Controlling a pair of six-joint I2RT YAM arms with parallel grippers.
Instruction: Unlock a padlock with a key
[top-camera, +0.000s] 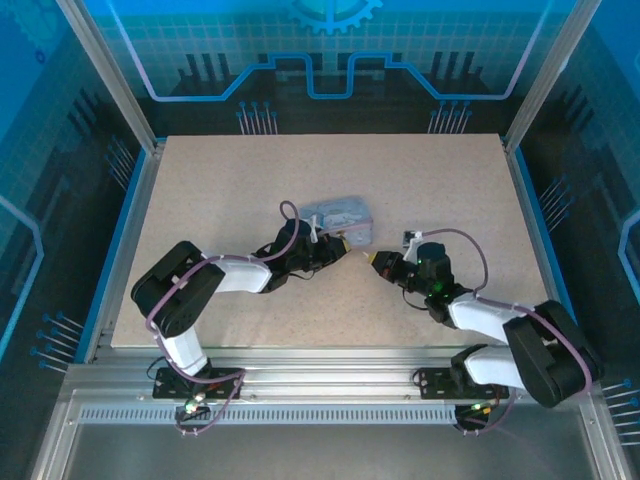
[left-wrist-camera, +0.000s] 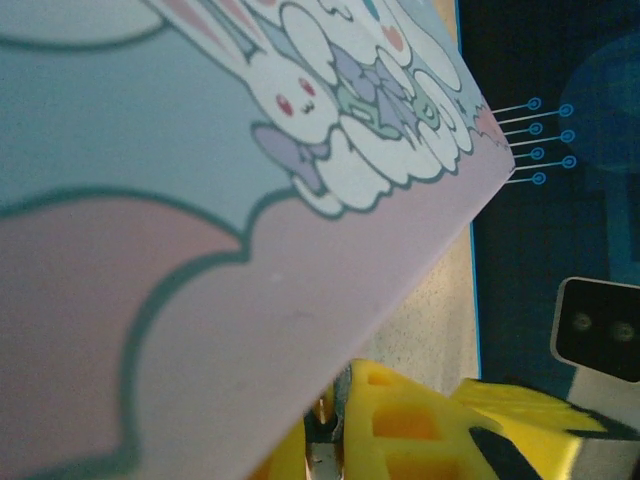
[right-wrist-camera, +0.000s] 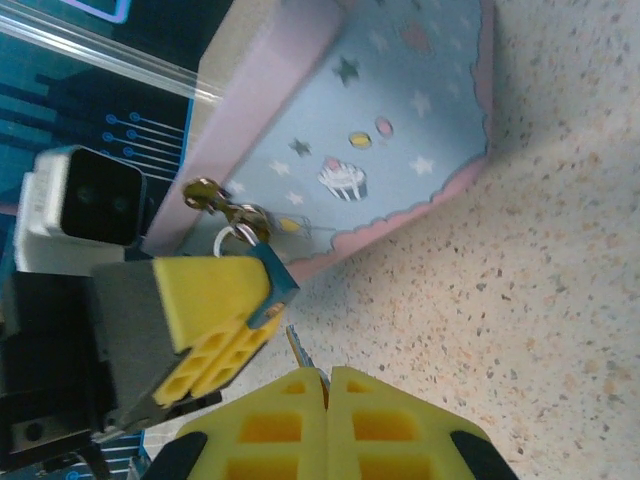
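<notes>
While I watch from the right wrist camera, the right hand is clenched, its two yellow fingers pressed flat together with the key pinched in the seam between them. Just a short, thin blade of the key sticks out past the fingertips, pointing up toward the padlock. Its tip sits just beside the lock's lower edge; I cannot tell whether the two touch.

The padlock hangs at the side of the tin box. Its silver shackle is looped through a small brass hasp on the box's edge. The left hand is clenched on the padlock, so that I see only a bluish corner of the lock's body poking out beside a yellow pad.

From above, both arms reach in toward the middle of the table. The two hands sit tip to tip, very close together, just in front of the tin box, the left one hard against the box's near side. The box lies flat on the table, slightly askew. In the left wrist camera its pastel lid with cartoon rabbits runs right up to the yellow fingers at the bottom of the picture
</notes>
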